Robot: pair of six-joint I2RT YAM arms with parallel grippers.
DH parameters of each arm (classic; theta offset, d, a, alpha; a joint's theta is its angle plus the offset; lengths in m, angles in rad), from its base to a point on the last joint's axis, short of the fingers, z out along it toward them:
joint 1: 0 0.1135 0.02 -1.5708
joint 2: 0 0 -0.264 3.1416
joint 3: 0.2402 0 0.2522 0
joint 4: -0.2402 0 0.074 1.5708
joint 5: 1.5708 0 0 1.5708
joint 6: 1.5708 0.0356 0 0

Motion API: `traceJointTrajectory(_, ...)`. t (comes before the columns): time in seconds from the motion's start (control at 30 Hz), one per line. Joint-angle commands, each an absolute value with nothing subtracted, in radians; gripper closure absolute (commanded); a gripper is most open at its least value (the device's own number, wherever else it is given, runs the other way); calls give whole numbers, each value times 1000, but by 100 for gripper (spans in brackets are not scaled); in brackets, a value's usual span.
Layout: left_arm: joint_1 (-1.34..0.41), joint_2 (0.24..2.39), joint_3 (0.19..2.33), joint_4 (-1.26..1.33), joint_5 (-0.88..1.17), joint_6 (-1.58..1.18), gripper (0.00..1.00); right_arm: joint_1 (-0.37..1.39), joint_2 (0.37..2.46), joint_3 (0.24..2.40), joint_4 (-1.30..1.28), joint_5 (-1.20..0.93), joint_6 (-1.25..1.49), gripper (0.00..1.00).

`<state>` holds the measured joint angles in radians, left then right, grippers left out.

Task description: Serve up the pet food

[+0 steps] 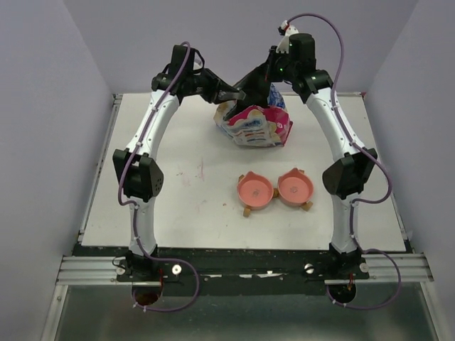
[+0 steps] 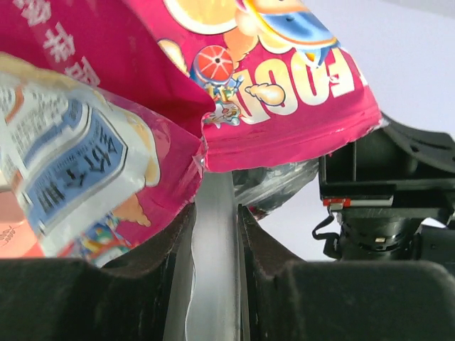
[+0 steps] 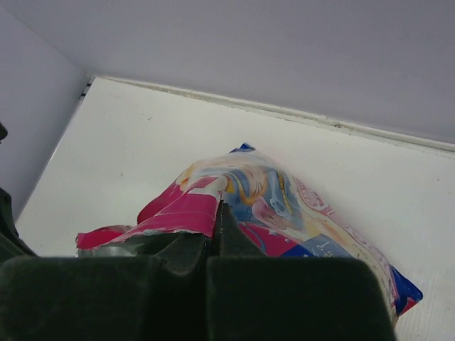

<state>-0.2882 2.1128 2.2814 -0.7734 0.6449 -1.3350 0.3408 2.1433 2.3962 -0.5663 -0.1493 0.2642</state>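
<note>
The pink-edged printed bag (image 1: 257, 125) stands at the far middle of the table, with both grippers at its top. My left gripper (image 1: 240, 94) is shut on the grey, translucent handle of a scoop, which reaches into the bag's mouth (image 2: 213, 234). My right gripper (image 1: 259, 82) is shut on the bag's pink top edge (image 3: 188, 213), with the rest of the bag (image 3: 298, 206) sagging onto the table below. The pet food is hidden; no kibble shows. The twin salmon-pink bowls (image 1: 256, 190) (image 1: 295, 187) stand empty nearer the arms.
The bowls sit on a small wooden stand at the table's centre right. The table's back wall and side walls enclose the white surface (image 1: 185, 206). The right arm's wrist (image 2: 387, 199) hangs close beside the left gripper.
</note>
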Motion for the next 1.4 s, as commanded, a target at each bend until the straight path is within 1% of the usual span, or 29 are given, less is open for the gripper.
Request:
traceJointTrajectory(0.0, -252, 2063, 2265, -795, 620, -1318, 100, 331, 1959, 2400, -173, -317, 327, 100)
traceJointTrajectory(0.1, -264, 1959, 2067, -746, 638, -1263, 100, 356, 1835, 2141, -114, -313, 313, 100)
traceJointTrajectory(0.13, -268, 1925, 2006, -735, 635, -1249, 100, 362, 1804, 2087, -107, -301, 307, 100)
traceJointTrajectory(0.23, -284, 1821, 1846, -698, 597, -1209, 100, 367, 1776, 2040, -162, -302, 298, 100)
traceJointTrajectory(0.33, -294, 1760, 1772, -709, 557, -1154, 100, 368, 1755, 2005, -187, -298, 284, 100)
traceJointTrajectory(0.57, -343, 1684, 1723, -721, 450, -1028, 100, 376, 1732, 1968, -218, -299, 269, 100)
traceJointTrajectory(0.63, -377, 1687, 1791, -805, 364, -971, 100, 383, 1727, 1968, -236, -293, 247, 100)
traceJointTrajectory(0.7, -419, 1709, 1911, -929, 237, -950, 100, 397, 1726, 1965, -250, -282, 230, 100)
traceJointTrajectory(0.77, -437, 1736, 1965, -1000, 190, -980, 100, 410, 1721, 1959, -258, -273, 216, 100)
traceJointTrajectory(0.97, -446, 1779, 1964, -1091, 175, -1230, 100, 460, 1694, 1950, -290, -192, 207, 100)
traceJointTrajectory(1.07, -451, 1786, 1919, -1027, 199, -1328, 100, 468, 1674, 1921, -276, -189, 221, 100)
traceJointTrajectory(1.13, -456, 1782, 1870, -930, 231, -1348, 100, 468, 1666, 1911, -276, -190, 221, 100)
traceJointTrajectory(1.2, -459, 1805, 1887, -928, 247, -1339, 100, 468, 1666, 1911, -290, -193, 215, 100)
traceJointTrajectory(1.27, -469, 1813, 1893, -945, 230, -1328, 100, 468, 1655, 1898, -287, -192, 213, 100)
traceJointTrajectory(1.37, -483, 1778, 1801, -895, 180, -1351, 100, 469, 1646, 1884, -276, -193, 215, 100)
